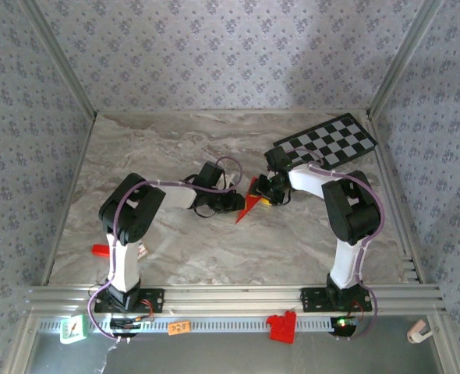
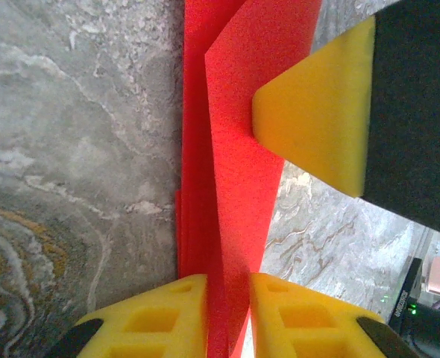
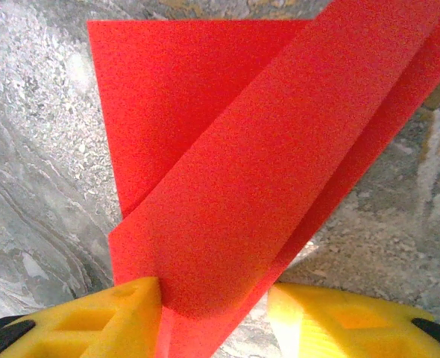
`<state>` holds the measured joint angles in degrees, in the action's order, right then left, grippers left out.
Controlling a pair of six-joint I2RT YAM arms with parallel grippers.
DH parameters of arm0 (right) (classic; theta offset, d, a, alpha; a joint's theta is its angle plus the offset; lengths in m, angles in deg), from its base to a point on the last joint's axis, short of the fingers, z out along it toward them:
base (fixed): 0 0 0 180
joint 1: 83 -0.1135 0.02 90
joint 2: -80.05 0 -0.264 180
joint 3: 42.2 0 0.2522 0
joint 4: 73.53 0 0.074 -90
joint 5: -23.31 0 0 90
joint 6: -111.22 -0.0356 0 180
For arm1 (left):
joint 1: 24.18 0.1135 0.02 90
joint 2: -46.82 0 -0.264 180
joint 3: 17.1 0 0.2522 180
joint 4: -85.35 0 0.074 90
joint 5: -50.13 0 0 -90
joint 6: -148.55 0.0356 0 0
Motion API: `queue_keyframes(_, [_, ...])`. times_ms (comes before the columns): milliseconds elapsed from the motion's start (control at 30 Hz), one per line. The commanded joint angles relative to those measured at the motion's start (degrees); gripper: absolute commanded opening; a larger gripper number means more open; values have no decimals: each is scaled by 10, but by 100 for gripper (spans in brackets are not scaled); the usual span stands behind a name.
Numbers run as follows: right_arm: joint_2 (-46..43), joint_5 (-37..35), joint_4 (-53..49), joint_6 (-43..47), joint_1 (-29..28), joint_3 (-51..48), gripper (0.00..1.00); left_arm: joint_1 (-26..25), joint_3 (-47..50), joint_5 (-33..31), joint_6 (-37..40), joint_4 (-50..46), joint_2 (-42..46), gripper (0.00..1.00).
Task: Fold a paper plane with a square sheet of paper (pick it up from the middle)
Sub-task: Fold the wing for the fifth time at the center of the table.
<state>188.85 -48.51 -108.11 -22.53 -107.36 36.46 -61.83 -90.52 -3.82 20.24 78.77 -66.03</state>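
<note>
left pincer (image 2: 228, 294): closing on the plane | plane (image 1: 250, 204): red, mid-desk (image 1: 175, 156), between both pincers, already narrow, pointed, several layers folded | right pincer (image 3: 214, 298): jaws straddle the plane, firm grip cannot tell | progress: late; probably wings and final creasing left

We find the paper plane (image 1: 249, 204) mid-table (image 1: 175, 249), between the fingers of the left gripper (image 1: 231, 204) on its left and of the right gripper (image 1: 270, 195) on its right. Behind them, far right, lies the checkered board (image 1: 327, 142).
</note>
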Motion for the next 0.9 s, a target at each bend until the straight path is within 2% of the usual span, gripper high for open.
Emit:
queue_keyframes(0, [72,-69,-46,4,-1,-40,49,-6,-14,-14,21,-68,-22,21])
queue_keyframes(567, [57,-47,-44,9,2,-36,46,-15,-58,-62,32,-170,-43,17])
queue_keyframes(733, [0,-21,-36,24,12,-27,47,-14,-59,-63,25,-175,-46,16])
queue_keyframes(867, [-68,-3,-21,39,26,-32,53,-14,-59,-63,19,-176,-48,15])
